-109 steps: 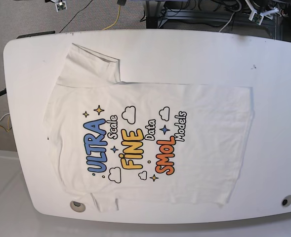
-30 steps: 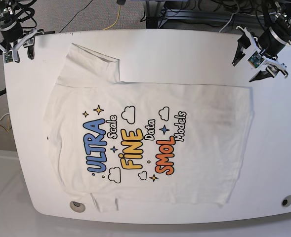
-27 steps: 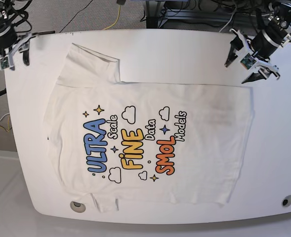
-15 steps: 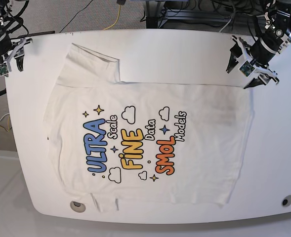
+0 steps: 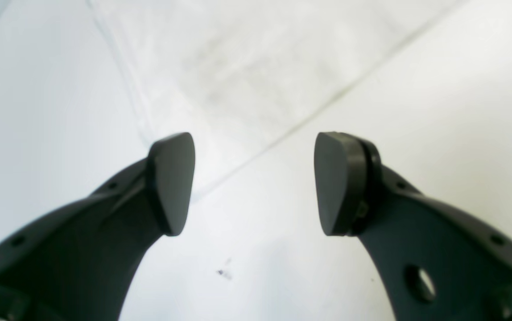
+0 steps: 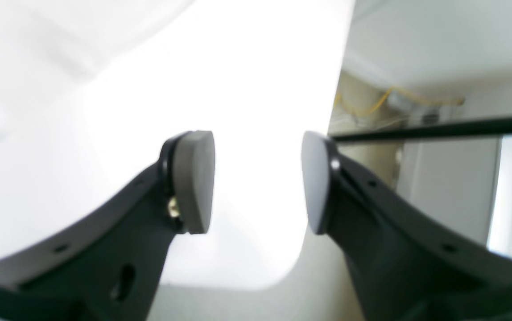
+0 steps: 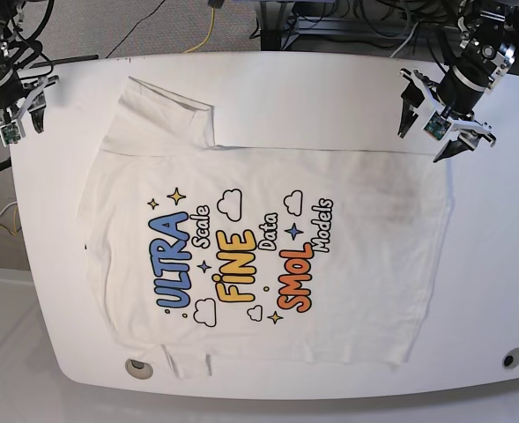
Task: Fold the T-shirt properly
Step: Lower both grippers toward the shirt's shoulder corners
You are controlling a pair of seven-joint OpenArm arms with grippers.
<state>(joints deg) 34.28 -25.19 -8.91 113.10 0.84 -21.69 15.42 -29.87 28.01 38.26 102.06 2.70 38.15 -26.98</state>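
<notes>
Nearest to us in the base view lies one long side of the table [image 7: 488, 291], with one round hole [image 7: 137, 367] at each near corner — two in all. On it we see one T-shirt [image 7: 268, 256], spread flat and print-side up, collar toward the view's left, hem toward its right, one sleeve [image 7: 166, 115] lying out toward the far edge. We find no fold in it yet, so in our judgement the task has barely begun: every fold is left to do.

Farther back are our two grippers. The left gripper [image 7: 441, 115] hangs over the shirt's far hem corner with its jaws wide apart and nothing between them; its wrist view shows the cloth edge [image 5: 256, 151] running below the pads [image 5: 171, 183]. The right gripper [image 7: 11, 92] sits at the table's far corner on the other side, just off the shirt near the sleeve — its jaws stand apart too, holding nothing, over bare table [image 6: 256, 133] and the edge. Beyond are cables [image 7: 208, 22] on the floor.
</notes>
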